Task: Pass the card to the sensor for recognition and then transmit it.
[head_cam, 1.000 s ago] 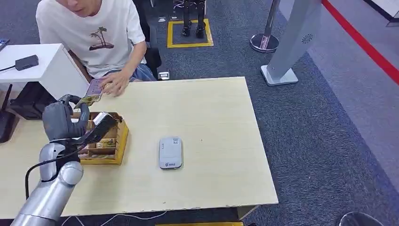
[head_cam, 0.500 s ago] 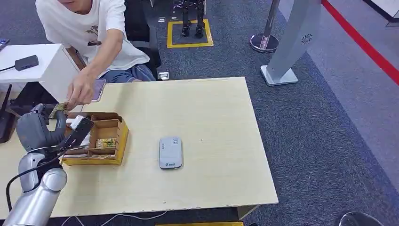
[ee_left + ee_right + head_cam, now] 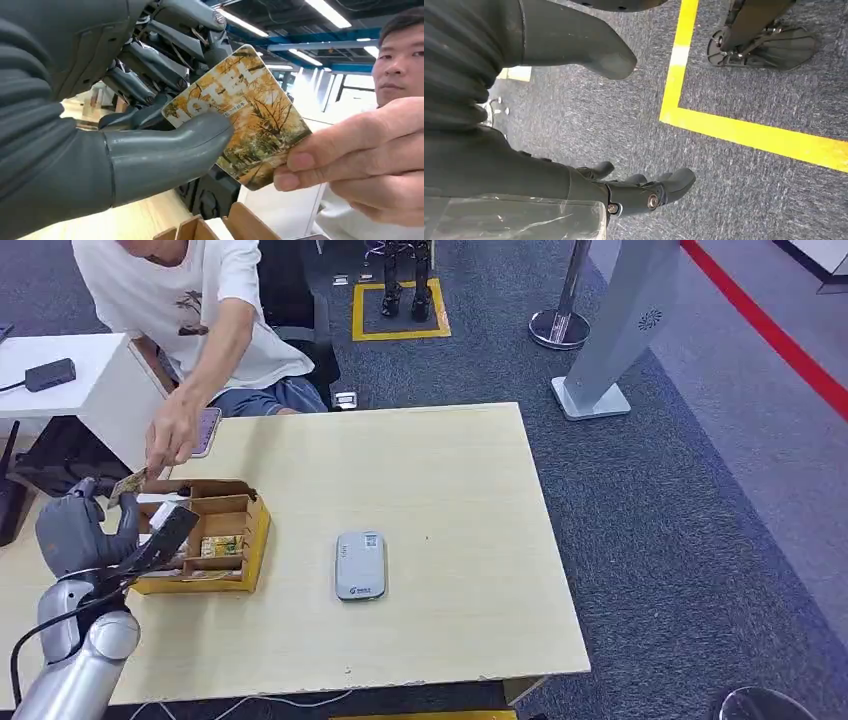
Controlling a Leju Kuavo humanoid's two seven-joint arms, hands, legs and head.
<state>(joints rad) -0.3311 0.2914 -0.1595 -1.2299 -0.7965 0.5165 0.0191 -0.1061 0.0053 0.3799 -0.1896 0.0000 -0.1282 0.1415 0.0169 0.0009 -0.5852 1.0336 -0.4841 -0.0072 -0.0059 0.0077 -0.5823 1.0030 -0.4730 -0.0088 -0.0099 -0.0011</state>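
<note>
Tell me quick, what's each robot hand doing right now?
Left hand: pinching the card, which a person's hand also holds.
Right hand: open, holding nothing, hanging over the floor.

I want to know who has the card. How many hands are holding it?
2. The robot's left hand pinches one end of the card with its thumb; the person's hand grips the other end, above the cardboard box.
</note>
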